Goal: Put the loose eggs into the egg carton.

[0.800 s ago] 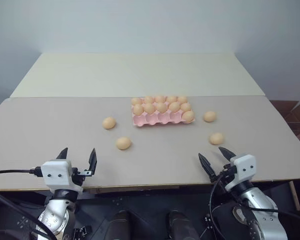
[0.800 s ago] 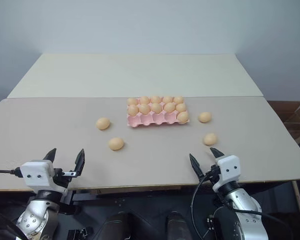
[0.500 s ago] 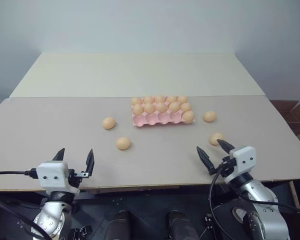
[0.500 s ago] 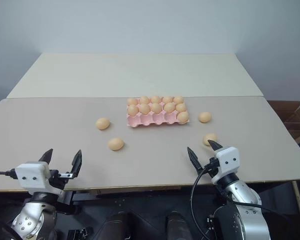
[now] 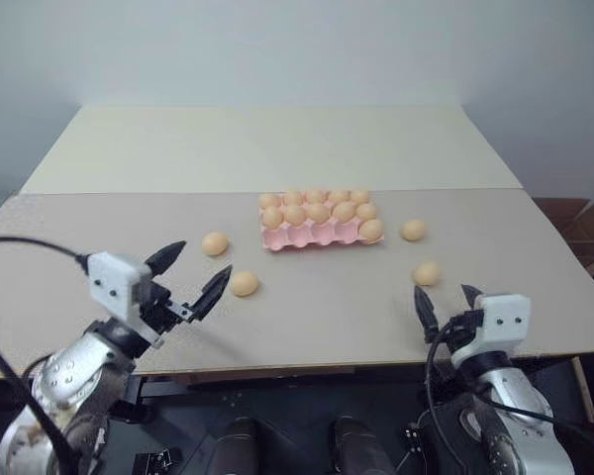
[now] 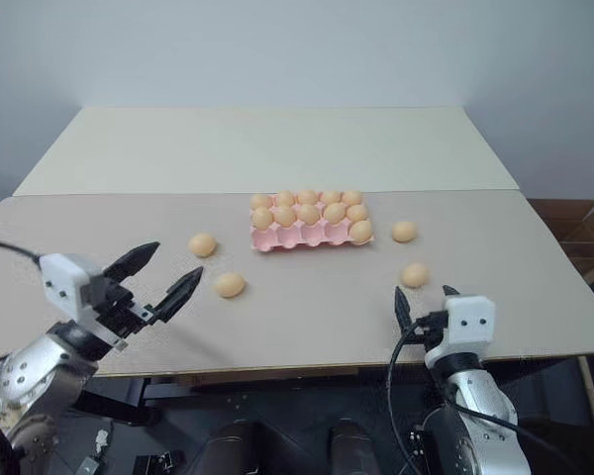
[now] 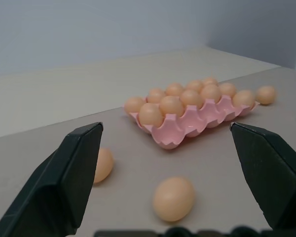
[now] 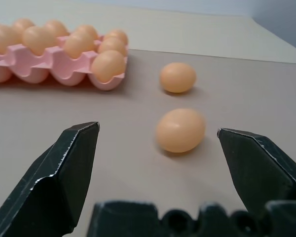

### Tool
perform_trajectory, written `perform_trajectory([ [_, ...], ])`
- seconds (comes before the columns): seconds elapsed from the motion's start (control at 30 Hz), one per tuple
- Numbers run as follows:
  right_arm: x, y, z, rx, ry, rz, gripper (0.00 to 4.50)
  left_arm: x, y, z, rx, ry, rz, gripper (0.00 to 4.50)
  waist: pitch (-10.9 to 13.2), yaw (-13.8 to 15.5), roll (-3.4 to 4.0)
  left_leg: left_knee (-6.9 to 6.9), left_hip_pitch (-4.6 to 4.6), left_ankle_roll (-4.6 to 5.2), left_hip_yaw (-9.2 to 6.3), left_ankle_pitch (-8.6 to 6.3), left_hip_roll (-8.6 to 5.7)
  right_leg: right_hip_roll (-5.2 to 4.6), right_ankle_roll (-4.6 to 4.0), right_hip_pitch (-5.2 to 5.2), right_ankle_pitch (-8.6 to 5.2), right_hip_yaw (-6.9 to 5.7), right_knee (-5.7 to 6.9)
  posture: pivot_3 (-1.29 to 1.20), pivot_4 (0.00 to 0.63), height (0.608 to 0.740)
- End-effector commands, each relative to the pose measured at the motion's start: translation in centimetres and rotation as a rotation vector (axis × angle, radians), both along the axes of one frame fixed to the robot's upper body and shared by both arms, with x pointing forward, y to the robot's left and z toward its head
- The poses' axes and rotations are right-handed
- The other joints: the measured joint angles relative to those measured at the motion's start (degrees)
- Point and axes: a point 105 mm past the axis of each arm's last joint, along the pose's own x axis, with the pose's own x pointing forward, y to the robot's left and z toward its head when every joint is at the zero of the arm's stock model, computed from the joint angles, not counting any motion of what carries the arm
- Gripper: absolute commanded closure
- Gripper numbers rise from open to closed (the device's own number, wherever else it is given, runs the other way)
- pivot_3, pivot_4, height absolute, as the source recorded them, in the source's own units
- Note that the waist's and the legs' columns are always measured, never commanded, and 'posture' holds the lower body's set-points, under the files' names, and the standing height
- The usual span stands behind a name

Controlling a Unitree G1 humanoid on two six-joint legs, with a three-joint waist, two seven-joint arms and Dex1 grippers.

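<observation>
On the left, the left tool (image 5: 195, 274) is hovering over the beige desk (image 5: 99, 237) with its two black fingers spread wide, holding nothing. Just past it, two small smooth orange-tan loose eggs are lying on the desk, one (image 5: 215, 243) farther back, one (image 5: 244, 284) nearer the fingertips. In the middle, the flat pink moulded egg carton (image 5: 317, 234) is sitting with eggs filling its back rows. Right of it, two more loose eggs (image 5: 413, 230) (image 5: 427, 273) are resting apart from the carton. The right tool (image 5: 443, 304) is waiting wide open and empty, near the closer egg.
</observation>
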Motion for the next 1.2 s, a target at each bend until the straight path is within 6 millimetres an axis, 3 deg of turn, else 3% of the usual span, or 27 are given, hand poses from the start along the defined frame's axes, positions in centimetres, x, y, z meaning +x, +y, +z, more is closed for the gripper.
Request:
perform_trajectory([
  [0.03,0.1,-0.4,2.8,0.005,-0.047,-0.052,0.0,0.6,-1.0,-0.5,0.03,0.063,-0.104,0.03,0.0,0.03,0.0,0.0,0.01,0.0,0.0,0.0,-0.01,0.0,0.0,0.03,0.0,0.0,0.0,0.0,0.15,0.74],
  [0.27,2.0,-0.1,3.1,0.094,0.084,-0.101,0.0,1.8,-3.3,-1.2,0.147,0.09,-0.285,0.03,0.0,0.08,0.0,-0.03,-0.04,0.0,-0.04,0.0,-0.02,0.05,0.15,-0.01,0.09,0.0,0.0,0.0,0.15,0.74],
  [0.47,4.3,-0.3,2.2,0.101,0.185,-0.172,0.0,2.5,-4.8,-1.4,0.205,0.067,-0.376,0.03,0.0,0.05,0.0,-0.04,-0.07,0.01,-0.04,0.0,-0.04,0.06,0.34,0.0,0.17,0.0,-0.03,0.0,0.15,0.74],
  [0.67,6.2,-1.0,1.2,0.085,0.233,-0.285,0.0,3.3,-5.3,-1.5,0.208,0.051,-0.414,0.03,0.0,0.03,0.01,-0.08,-0.15,0.01,-0.05,0.0,-0.05,0.07,0.37,-0.06,0.16,0.0,-0.05,0.0,0.15,0.74],
  [1.0,8.0,-0.4,-0.6,0.143,0.318,-0.337,0.0,3.5,-4.8,-1.1,0.164,0.053,-0.431,0.03,0.0,-0.13,0.01,-0.1,-0.16,0.01,-0.07,0.0,-0.04,0.07,0.39,-0.05,0.16,0.0,-0.06,0.0,0.15,0.74],
  [1.1,8.2,-0.5,-0.6,0.139,0.32,-0.347,0.62,3.5,-4.7,-0.9,0.147,0.056,-0.42,0.0,0.0,-0.15,0.01,-0.1,-0.16,0.01,-0.08,0.0,-0.04,0.07,0.4,-0.05,0.17,-0.01,-0.06,0.0,0.15,0.74],
  [1.2,8.4,-0.6,-0.6,0.134,0.32,-0.353,1.65,3.5,-4.5,-0.9,0.134,0.064,-0.405,0.0,0.0,-0.21,0.01,-0.1,-0.15,0.02,-0.09,0.0,-0.04,0.08,0.4,-0.05,0.16,-0.01,-0.06,0.0,0.15,0.74],
])
